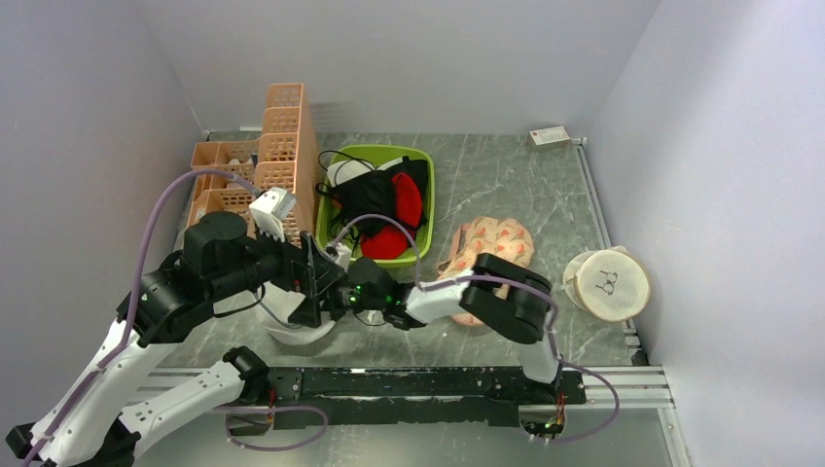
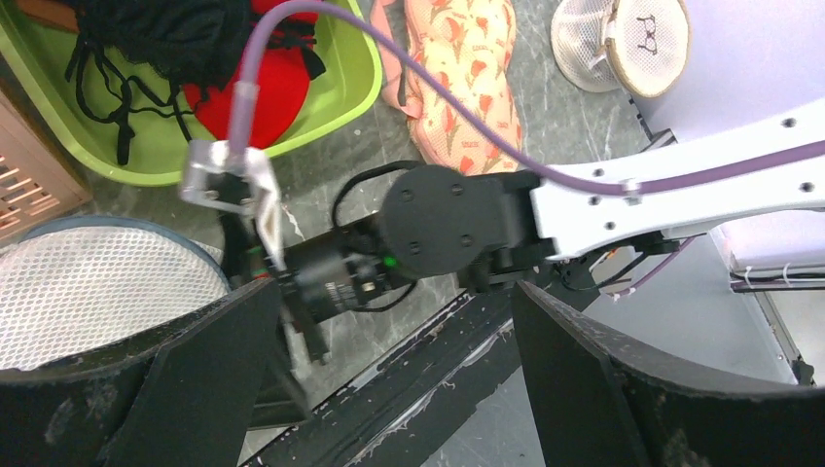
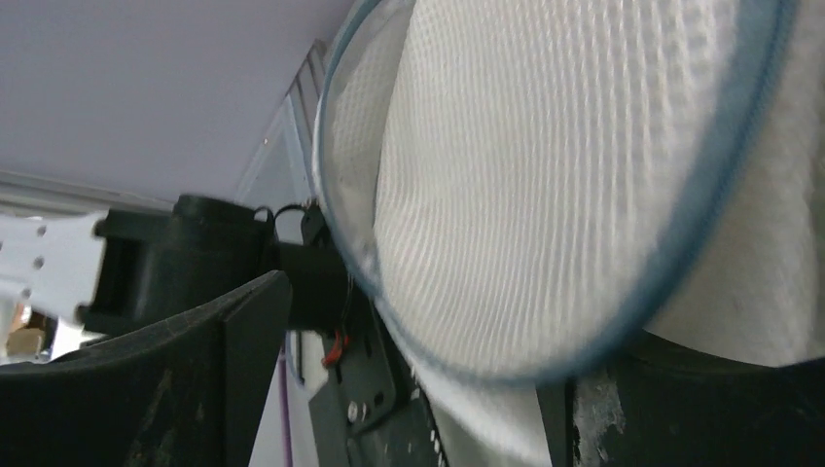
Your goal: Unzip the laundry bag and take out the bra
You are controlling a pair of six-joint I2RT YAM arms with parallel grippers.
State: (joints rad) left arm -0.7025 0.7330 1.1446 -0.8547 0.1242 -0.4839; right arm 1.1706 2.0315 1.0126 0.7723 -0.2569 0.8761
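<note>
Laundry bag [image 1: 297,339] mostly hidden under arms; left claw [image 2: 389,302] released; right claw [image 3: 428,350] possibly on bag, cannot tell.

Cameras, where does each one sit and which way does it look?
Top: high behind, looking down at the table; left arm and right arm show.
Left wrist: looks past its open fingers at the right arm.
Right wrist: close against the laundry bag, its fingers low.
Both wrist views share the laundry bag.
</note>
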